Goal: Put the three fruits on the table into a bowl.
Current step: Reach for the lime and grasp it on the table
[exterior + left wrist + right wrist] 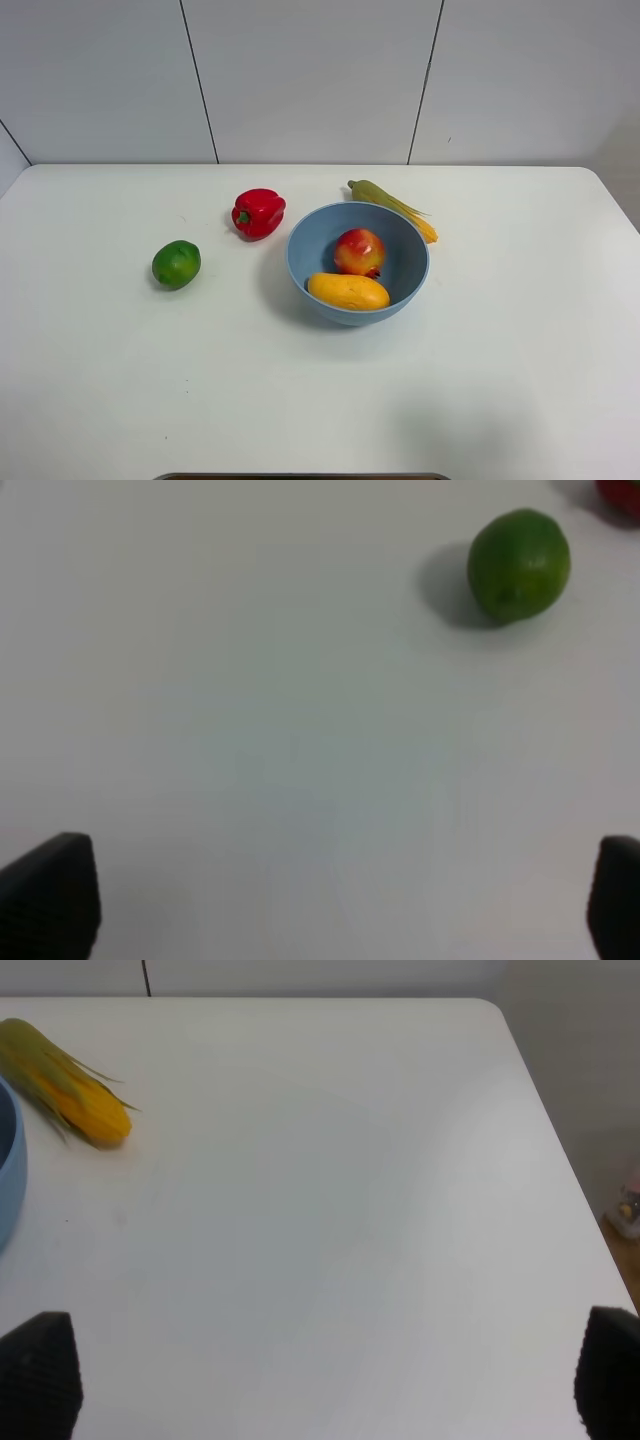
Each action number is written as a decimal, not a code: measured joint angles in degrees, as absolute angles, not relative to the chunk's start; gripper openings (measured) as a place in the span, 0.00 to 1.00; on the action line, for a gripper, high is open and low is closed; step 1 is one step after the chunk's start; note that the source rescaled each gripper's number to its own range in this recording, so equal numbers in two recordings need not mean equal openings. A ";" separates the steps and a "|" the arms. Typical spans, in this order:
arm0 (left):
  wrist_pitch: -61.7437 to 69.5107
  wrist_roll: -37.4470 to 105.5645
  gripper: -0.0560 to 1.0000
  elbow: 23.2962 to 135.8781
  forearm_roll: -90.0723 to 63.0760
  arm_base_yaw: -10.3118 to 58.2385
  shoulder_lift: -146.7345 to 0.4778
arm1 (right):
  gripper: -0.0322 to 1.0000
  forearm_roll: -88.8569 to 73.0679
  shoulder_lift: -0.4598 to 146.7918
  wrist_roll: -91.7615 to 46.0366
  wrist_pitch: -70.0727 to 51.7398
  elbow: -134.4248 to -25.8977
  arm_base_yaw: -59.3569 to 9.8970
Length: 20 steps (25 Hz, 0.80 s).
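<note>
A light-blue bowl (400, 290) stands near the middle of the white table (520, 380). Inside it lie a yellow-orange mango (347, 291) and a red pomegranate (359, 251). A green lime (176, 263) rests on the table left of the bowl; the left wrist view shows the lime (519, 565) some way ahead of my left gripper (330, 905). That gripper is open with nothing between its fingertips (50, 895). My right gripper (330, 1385) is open too, over bare table, with the bowl's rim (8, 1175) at the picture's edge. Neither arm shows in the high view.
A red bell pepper (258, 212) lies behind the bowl to its left. A corn cob (392, 207) lies behind the bowl to its right, and the corn cob (68, 1098) also shows in the right wrist view. The table's rounded right corner (495, 1010) drops off to the floor.
</note>
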State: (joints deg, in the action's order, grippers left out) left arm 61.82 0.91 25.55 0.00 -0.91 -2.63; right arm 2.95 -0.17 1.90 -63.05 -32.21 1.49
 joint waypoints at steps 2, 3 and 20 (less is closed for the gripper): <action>61.82 0.78 1.00 26.60 -0.76 -0.91 -6.40 | 1.00 2.95 -0.17 1.90 -63.05 -32.21 1.49; 61.82 0.78 1.00 27.55 -0.91 -0.91 -9.00 | 1.00 2.95 -0.17 1.90 -63.05 -32.21 1.49; 59.22 19.37 1.00 61.76 -9.54 0.06 -68.01 | 1.00 2.95 -0.17 1.90 -63.00 -32.21 1.49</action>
